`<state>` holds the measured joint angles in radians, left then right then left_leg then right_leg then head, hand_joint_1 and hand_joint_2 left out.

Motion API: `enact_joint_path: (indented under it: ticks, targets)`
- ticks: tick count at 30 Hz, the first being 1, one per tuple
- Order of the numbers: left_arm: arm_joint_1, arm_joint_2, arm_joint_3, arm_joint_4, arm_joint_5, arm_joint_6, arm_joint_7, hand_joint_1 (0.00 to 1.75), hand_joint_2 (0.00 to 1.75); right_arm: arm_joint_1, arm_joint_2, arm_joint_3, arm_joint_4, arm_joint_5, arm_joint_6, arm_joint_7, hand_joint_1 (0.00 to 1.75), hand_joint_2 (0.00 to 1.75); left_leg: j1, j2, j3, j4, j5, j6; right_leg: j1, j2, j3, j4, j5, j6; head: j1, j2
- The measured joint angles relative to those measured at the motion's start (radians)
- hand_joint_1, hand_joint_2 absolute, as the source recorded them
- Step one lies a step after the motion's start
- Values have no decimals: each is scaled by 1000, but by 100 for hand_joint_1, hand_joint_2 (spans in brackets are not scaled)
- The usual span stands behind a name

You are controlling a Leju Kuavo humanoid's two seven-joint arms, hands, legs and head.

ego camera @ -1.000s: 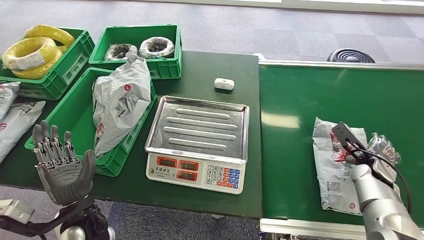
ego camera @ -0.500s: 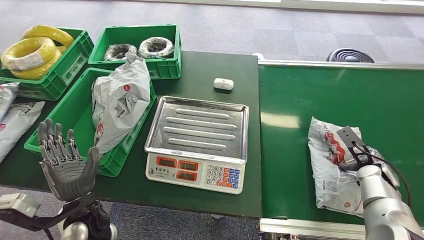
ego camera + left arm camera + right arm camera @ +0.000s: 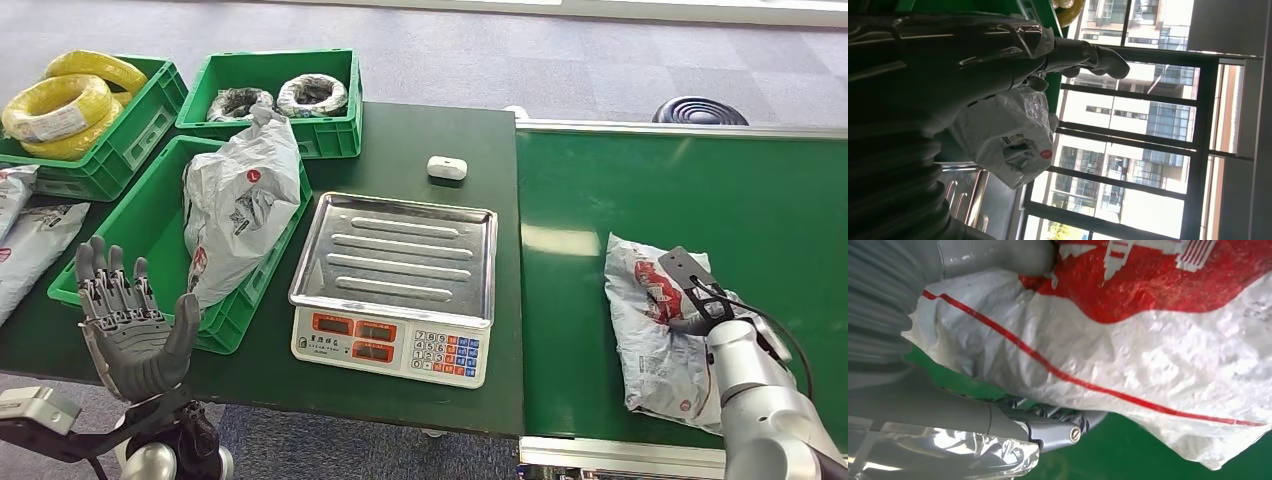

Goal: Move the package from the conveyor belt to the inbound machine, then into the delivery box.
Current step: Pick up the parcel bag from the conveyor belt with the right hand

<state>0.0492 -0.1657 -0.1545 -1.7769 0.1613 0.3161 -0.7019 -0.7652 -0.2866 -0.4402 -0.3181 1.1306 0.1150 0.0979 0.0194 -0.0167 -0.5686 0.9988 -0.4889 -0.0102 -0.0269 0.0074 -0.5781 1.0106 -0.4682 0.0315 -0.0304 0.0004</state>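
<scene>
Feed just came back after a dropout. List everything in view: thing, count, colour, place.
package: one, white with red print, on the conveyor belt, under the right hand
conveyor belt: one, green, right of the table
scale: one, steel tray, white base, at the table's front
table: one, dark green
crates: three, green, left part of the table
bag: one, grey, in the nearest crate
wire coils: yellow, far left crate
small case: one, white, behind the scale
left hand: grey, raised, fingers apart, holding nothing
right hand: grey, holds the package
</scene>
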Motion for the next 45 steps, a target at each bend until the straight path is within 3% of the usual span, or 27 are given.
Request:
enact_joint_path:
  ticks: [28,31,33,36,38,45]
  targets:
    - [1,-8,13,0,-8,5,0,0,175,-32,27,9,0,18,-5,-28,174,175,0,-1,0,0,0,0,0,0,0,0,0,0,0,0]
    - [6,-10,15,-5,-11,10,0,0,175,-33,30,13,-1,21,-41,-44,175,175,0,-1,-1,0,0,0,0,0,0,0,0,0,0,0]
    - [18,-13,18,-17,-14,15,0,0,175,-34,37,17,-8,20,-130,-73,175,175,0,0,-1,0,0,0,0,0,0,0,0,0,0,0]
    - [46,-19,25,-45,-17,23,0,0,175,-43,65,25,-55,18,-324,-161,175,175,0,0,-2,0,0,0,0,0,-1,1,0,0,0,0]
    - [56,-24,27,-57,-18,23,0,0,175,-50,101,46,-129,15,-404,-216,175,175,0,1,-1,0,0,0,0,1,-1,1,0,0,0,0]
    - [46,-39,17,-56,-32,40,0,0,175,-55,250,259,-452,-1,-388,-220,171,175,1,4,0,0,1,-1,1,4,-3,3,0,0,0,0]
